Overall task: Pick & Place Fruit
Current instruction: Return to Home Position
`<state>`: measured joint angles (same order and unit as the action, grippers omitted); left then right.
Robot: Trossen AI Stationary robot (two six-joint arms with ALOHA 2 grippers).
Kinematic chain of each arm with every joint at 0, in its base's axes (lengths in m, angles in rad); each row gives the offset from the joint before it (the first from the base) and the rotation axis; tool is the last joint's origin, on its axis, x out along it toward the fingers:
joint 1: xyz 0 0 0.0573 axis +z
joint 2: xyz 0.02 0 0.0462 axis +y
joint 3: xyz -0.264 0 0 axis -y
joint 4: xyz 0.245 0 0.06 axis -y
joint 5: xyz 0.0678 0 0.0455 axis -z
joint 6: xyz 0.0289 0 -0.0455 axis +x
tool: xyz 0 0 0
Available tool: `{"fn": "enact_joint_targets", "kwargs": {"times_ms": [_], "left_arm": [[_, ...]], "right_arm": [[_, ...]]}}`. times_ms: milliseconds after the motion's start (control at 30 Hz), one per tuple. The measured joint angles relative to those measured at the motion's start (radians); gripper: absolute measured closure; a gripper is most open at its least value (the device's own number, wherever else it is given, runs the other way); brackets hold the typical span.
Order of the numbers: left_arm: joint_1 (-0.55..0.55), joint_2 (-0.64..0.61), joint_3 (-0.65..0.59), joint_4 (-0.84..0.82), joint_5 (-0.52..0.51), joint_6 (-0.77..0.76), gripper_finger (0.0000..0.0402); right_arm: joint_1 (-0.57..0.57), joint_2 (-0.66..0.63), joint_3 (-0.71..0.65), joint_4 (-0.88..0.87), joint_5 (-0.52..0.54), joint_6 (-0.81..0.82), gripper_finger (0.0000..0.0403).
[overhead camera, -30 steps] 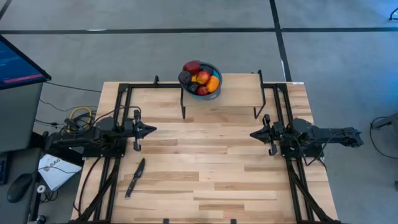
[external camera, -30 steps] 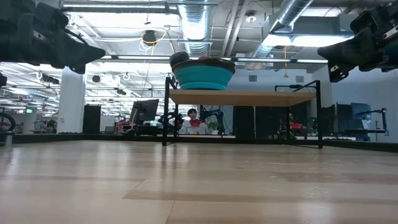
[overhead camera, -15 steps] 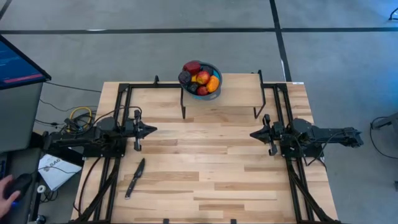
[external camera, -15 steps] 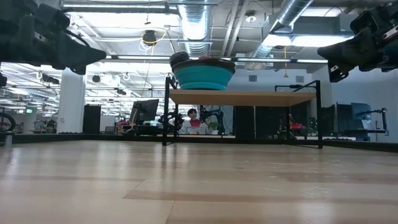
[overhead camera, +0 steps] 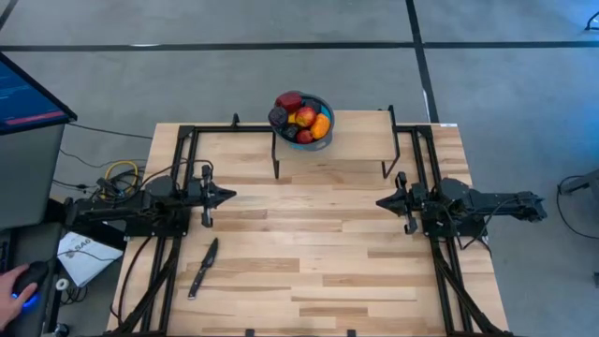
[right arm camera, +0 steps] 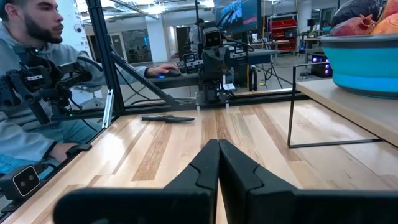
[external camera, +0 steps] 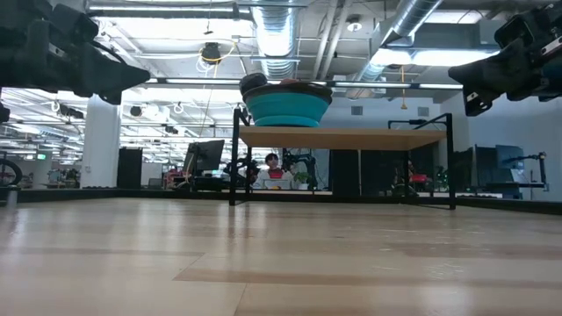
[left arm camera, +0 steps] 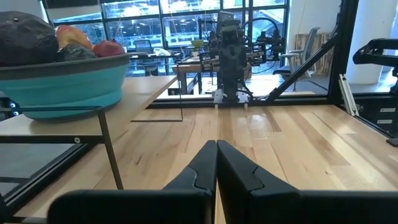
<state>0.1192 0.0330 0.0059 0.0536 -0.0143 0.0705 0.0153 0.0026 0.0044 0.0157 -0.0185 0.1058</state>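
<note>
The fruit (overhead camera: 301, 117), dark purple, red, orange and yellow pieces, is heaped in a teal bowl (overhead camera: 324, 138) that stands on a raised wooden shelf (overhead camera: 356, 140) at the table's far edge. The bowl also shows in the low view (external camera: 287, 107), the left wrist view (left arm camera: 59, 84) and the right wrist view (right arm camera: 364, 65). My left gripper (overhead camera: 229, 196) hovers shut above the table's left side, pointing right. My right gripper (overhead camera: 381, 201) hovers shut above the right side, pointing left. Both are far from the bowl.
A dark knife (overhead camera: 203, 267) lies on the table near the left arm, toward the near edge. Black frame rails (overhead camera: 178, 159) run along both sides. A person sits beyond the table's left side (right arm camera: 31, 81), one hand on a mouse (overhead camera: 19, 285).
Neither arm has moved. A person's hand has come into the high view's lower left corner and settled on the mouse there.
</note>
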Motion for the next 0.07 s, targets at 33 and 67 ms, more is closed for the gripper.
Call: {"fn": "enact_joint_targets", "kwargs": {"times_ms": [33,67], "left_arm": [[0.0,0.0,0.0,0.0,0.0,0.0,0.0399],[0.0,0.0,0.0,0.0,0.0,0.0,0.0399]], "right_arm": [[0.0,0.0,0.0,0.0,0.0,0.0,0.04],[0.0,0.0,0.0,0.0,0.0,0.0,0.04]]}}
